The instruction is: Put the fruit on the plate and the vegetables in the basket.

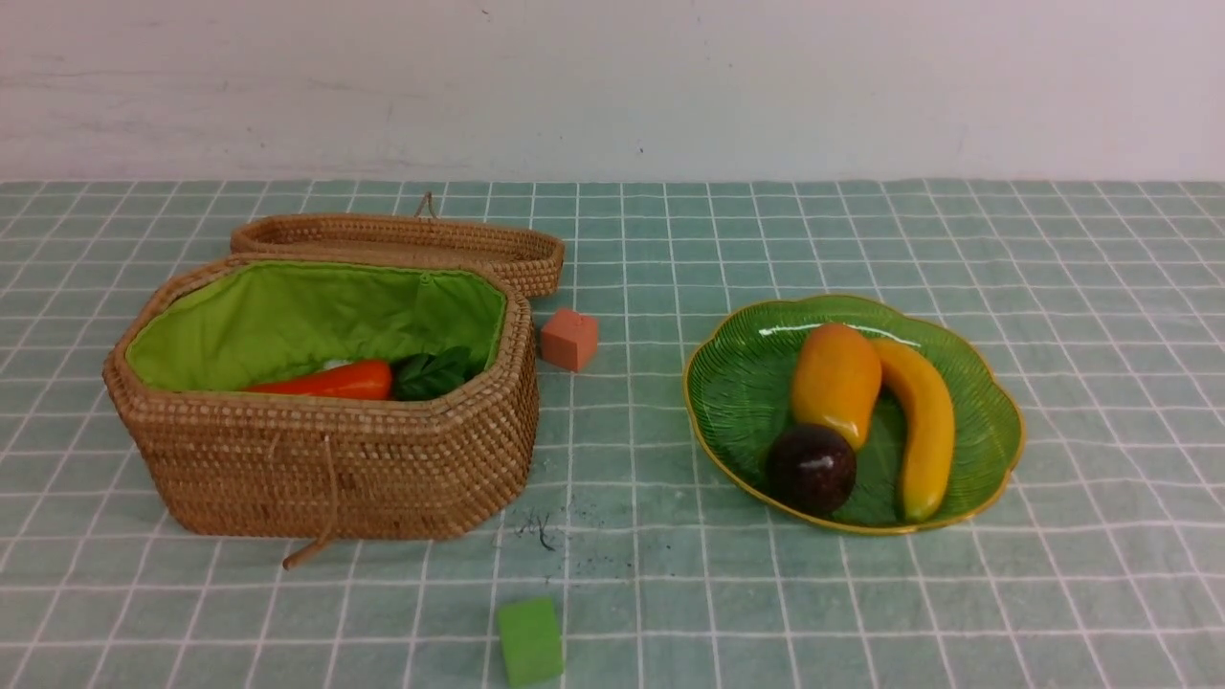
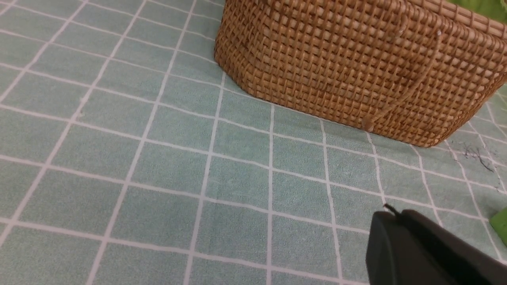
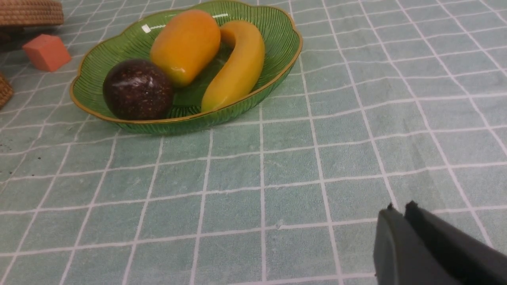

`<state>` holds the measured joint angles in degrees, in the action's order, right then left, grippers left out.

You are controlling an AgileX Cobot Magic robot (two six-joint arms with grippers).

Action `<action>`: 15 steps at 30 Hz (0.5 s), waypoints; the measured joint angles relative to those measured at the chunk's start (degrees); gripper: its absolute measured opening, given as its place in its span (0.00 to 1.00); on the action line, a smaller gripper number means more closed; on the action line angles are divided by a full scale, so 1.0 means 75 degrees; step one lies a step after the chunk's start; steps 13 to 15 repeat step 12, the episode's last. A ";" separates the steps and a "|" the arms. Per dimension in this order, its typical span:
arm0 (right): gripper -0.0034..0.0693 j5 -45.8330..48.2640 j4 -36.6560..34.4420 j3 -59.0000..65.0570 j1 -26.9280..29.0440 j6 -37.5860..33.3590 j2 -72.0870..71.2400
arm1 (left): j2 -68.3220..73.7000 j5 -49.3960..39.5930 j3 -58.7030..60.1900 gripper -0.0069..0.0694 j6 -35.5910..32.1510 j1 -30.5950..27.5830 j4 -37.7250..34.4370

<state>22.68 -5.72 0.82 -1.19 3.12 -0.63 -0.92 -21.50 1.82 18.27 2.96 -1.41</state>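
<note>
Front view: neither arm is in frame. All three fruits lie on the plate [image 1: 995, 421], right of centre on the tabletop [image 1: 861, 593]: mango [image 1: 835, 382] in the middle, banana [image 1: 921, 426] touching its right side with its long axis running near to far, mangosteen [image 1: 812, 468] at the near-left rim. The basket [image 1: 325, 478] stands at left, lid [image 1: 402, 244] swung back behind it. Inside, only the carrot [image 1: 330, 382] shows, long axis left to right, leaves toward the right. Eggplant and bitter gourd are not visible; the near wall hides the basket floor, so I cannot confirm them.

Left pincer [image 2: 390, 213]: clenched, empty, low over bare cloth, with the basket's near wall [image 2: 356, 71] ahead of it, apart.

Right pincer [image 3: 400, 209]: jaws together, grasping nothing; the plate [image 3: 206, 120] lies ahead and well apart.

Judgement: sorting looks done, provided the two unseen vegetables are in the basket. The relation that matters is clearance: each pincer sits on the near side of its container, so any remaining motion would be away from it. The orange cube [image 1: 569, 339] and green cube [image 1: 529, 639] are not task items.
</note>
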 joint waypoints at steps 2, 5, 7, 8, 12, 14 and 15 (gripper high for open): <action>0.10 0.0000 0.0000 0.0000 0.0000 0.0000 0.0000 | 0.0000 0.0000 0.0000 0.07 0.0000 0.0000 0.0000; 0.10 0.0000 0.0000 0.0000 0.0000 0.0000 0.0000 | 0.0000 0.0000 0.0000 0.07 0.0000 0.0000 0.0006; 0.11 0.0000 0.0000 0.0000 0.0000 0.0000 0.0000 | 0.0000 0.0000 0.0000 0.07 0.0000 0.0000 0.0006; 0.11 0.0000 0.0000 0.0000 0.0000 0.0000 0.0000 | 0.0000 0.0000 0.0000 0.07 0.0000 0.0000 0.0006; 0.11 0.0000 0.0000 0.0000 0.0000 0.0000 0.0000 | 0.0000 0.0000 0.0000 0.07 0.0000 0.0000 0.0006; 0.11 0.0000 0.0000 0.0000 0.0000 0.0000 0.0000 | 0.0000 0.0000 0.0000 0.07 0.0000 0.0000 0.0006; 0.11 0.0000 0.0000 0.0000 0.0000 0.0000 0.0000 | 0.0000 0.0000 0.0000 0.07 0.0000 0.0000 0.0006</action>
